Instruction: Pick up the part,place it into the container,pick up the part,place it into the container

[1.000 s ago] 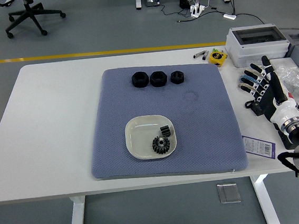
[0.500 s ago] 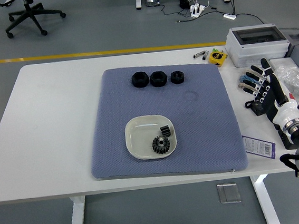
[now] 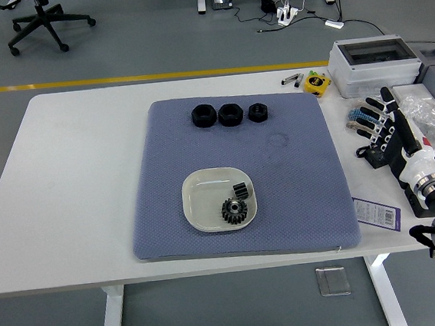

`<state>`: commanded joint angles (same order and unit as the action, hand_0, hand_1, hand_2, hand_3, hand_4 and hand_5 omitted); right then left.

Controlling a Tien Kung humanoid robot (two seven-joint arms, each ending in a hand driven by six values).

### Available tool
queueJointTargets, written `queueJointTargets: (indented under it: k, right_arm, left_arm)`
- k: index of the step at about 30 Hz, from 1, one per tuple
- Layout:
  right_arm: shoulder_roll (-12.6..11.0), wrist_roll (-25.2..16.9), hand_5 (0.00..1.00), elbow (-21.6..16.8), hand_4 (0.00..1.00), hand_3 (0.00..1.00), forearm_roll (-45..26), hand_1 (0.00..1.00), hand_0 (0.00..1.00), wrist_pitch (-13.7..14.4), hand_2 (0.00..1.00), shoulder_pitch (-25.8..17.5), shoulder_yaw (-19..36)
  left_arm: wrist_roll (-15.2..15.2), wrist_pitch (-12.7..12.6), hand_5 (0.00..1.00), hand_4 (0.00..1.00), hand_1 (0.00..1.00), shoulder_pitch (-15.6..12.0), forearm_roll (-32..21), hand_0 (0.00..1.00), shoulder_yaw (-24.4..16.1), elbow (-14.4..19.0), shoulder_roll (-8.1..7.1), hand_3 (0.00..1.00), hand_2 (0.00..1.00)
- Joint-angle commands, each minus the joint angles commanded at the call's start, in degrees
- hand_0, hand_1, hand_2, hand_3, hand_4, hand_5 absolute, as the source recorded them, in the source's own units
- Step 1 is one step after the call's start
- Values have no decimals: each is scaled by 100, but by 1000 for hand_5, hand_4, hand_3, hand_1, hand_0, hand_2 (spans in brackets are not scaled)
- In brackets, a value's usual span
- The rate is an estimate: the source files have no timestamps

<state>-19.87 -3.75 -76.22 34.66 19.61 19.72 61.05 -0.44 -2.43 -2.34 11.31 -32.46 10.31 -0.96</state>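
Two black parts lie inside the shallow white square dish on the blue-grey textured mat: a toothed black bevel gear near its right rim and a small black ribbed cylinder just behind it. Three black hexagonal nuts sit in a row near the mat's far edge. At the white surface's right side, well apart from the dish, the robot's right hand hovers with its fingers spread and holding nothing.
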Motion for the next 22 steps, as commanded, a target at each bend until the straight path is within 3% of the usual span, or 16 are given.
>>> queueJointTargets:
  k: [22]
  right_arm:
    - [-12, 17, 913, 16, 998, 853, -111, 818, 865, -122, 834, 22, 15]
  left_arm:
    - [-1, 7, 782, 560, 834, 46, -55, 861, 48, 0, 7, 621, 862]
